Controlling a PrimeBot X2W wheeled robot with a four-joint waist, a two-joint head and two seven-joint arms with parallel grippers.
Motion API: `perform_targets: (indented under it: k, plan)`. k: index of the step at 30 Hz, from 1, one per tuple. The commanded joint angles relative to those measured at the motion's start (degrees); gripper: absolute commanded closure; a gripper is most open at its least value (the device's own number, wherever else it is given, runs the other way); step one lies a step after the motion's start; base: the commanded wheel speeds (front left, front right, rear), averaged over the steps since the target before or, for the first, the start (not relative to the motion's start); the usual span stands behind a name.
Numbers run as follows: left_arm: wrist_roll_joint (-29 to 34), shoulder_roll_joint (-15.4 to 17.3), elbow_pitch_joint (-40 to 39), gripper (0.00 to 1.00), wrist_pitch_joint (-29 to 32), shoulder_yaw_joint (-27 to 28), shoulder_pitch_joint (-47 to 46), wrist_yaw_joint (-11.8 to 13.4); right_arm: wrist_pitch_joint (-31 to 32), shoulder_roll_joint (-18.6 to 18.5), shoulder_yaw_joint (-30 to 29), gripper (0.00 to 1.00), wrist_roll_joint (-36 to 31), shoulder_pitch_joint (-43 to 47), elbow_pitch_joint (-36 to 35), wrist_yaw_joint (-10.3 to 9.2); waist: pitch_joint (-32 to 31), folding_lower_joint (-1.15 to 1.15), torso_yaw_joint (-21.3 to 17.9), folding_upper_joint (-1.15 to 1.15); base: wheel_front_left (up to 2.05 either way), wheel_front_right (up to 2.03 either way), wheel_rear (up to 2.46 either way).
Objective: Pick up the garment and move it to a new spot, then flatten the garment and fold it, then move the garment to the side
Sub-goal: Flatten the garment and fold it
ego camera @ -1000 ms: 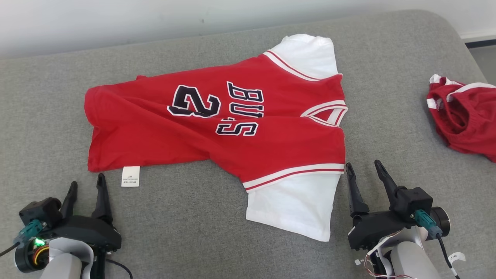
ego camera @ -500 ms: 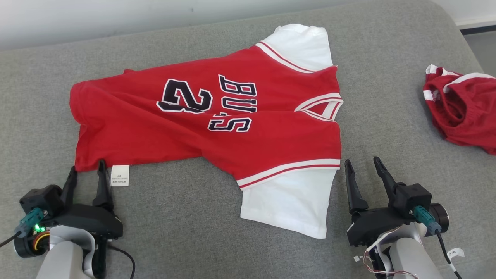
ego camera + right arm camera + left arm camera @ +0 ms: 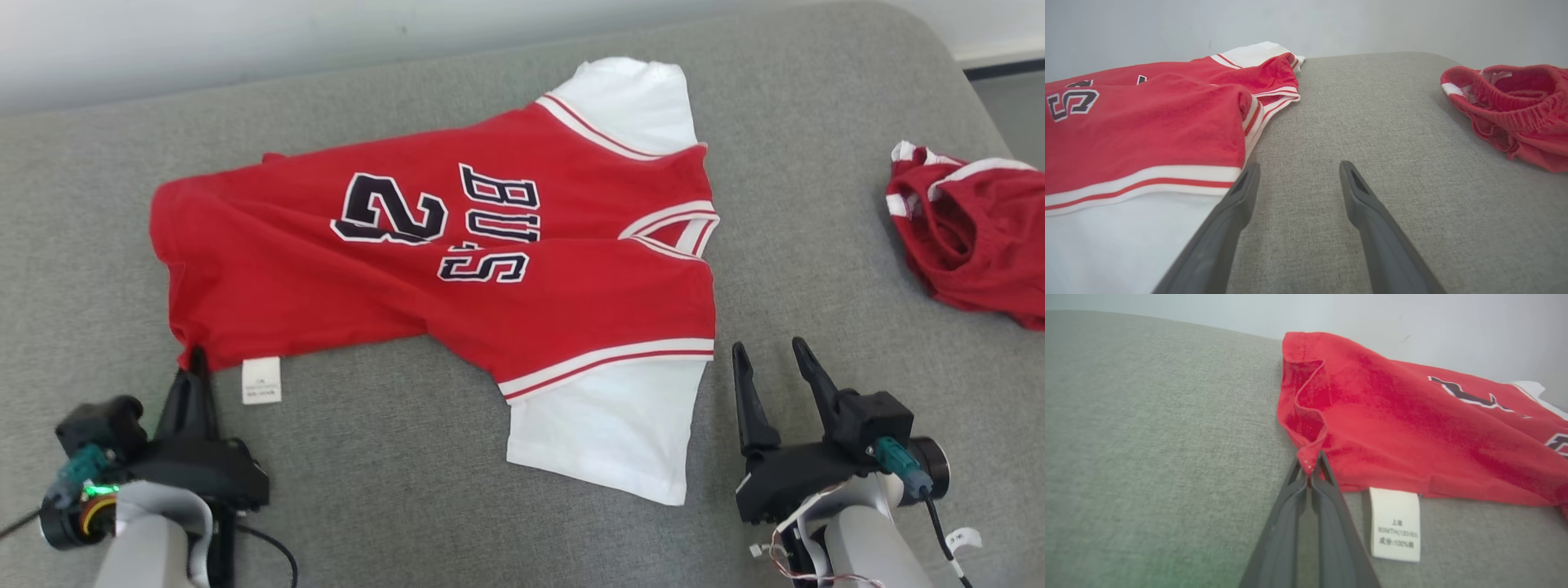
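Note:
The garment (image 3: 457, 261) is a red jersey with white sleeves and dark lettering, lying spread on the grey cushioned surface (image 3: 816, 204). My left gripper (image 3: 196, 358) is shut on the jersey's near left hem corner; in the left wrist view the gripper (image 3: 1309, 467) pinches that red corner (image 3: 1308, 457), with a white care label (image 3: 1395, 524) just to its right. At the lower right my right gripper (image 3: 763, 353) stands open just right of the jersey's near white sleeve (image 3: 608, 429). In the right wrist view the gripper (image 3: 1298, 169) holds nothing, and its left finger lies at the garment's (image 3: 1139, 130) striped sleeve edge.
A crumpled pair of red shorts (image 3: 971, 233) with white trim lies at the right edge of the surface, also in the right wrist view as red shorts (image 3: 1515, 108). A pale wall (image 3: 245, 33) runs behind the surface.
My left gripper moved forward to the hem corner and shut on it. The right gripper stayed open in place. The head camera shifted slightly.

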Motion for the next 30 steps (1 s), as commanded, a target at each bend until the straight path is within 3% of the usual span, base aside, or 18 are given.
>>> perform_targets:
  k: [1,9,17,18,19,20,30]
  plan:
    - [0.9,-0.4,-0.5,1.0,-0.1,0.2,1.6,-0.1,-0.3,0.0,-0.1,0.0,0.1,0.7,0.4,-0.16,-1.7,0.0,1.0,0.0,0.0,0.0,0.0]
    - [3.5,-3.8,-5.4,1.0,-0.2,3.8,10.3,0.7,-0.3,0.2,0.5,0.0,0.9,3.4,2.2,-0.16,-7.5,0.0,3.5,0.0,0.0,0.0,0.0]
    - [3.8,-5.6,-7.6,1.0,-0.2,7.9,17.5,2.0,-0.3,0.3,2.1,0.0,2.2,5.3,3.4,-0.16,-10.7,0.0,3.4,0.0,0.0,0.0,0.0]
    - [4.2,-5.7,-7.9,0.87,-0.2,8.3,18.2,1.9,-0.3,0.3,2.3,0.0,2.4,5.5,3.4,-0.16,-11.1,0.0,3.3,0.0,0.0,0.0,0.0]
    - [4.4,-5.9,-8.2,0.56,-0.2,8.6,18.9,2.0,-0.3,0.3,2.3,0.0,2.5,5.8,3.4,-0.16,-11.3,0.0,3.1,0.0,0.0,0.0,0.0]
    - [4.9,-5.9,-8.8,0.0,-0.2,9.0,19.4,2.3,-0.3,0.3,2.4,0.0,2.6,6.0,3.4,-0.16,-11.6,0.0,3.0,0.0,0.0,0.0,0.0]
    - [12.7,-6.1,-17.0,0.0,-0.2,9.9,23.9,4.6,-0.3,0.3,2.1,0.0,2.7,8.7,-0.7,-0.16,-14.0,0.0,1.9,0.0,0.0,0.0,0.0]
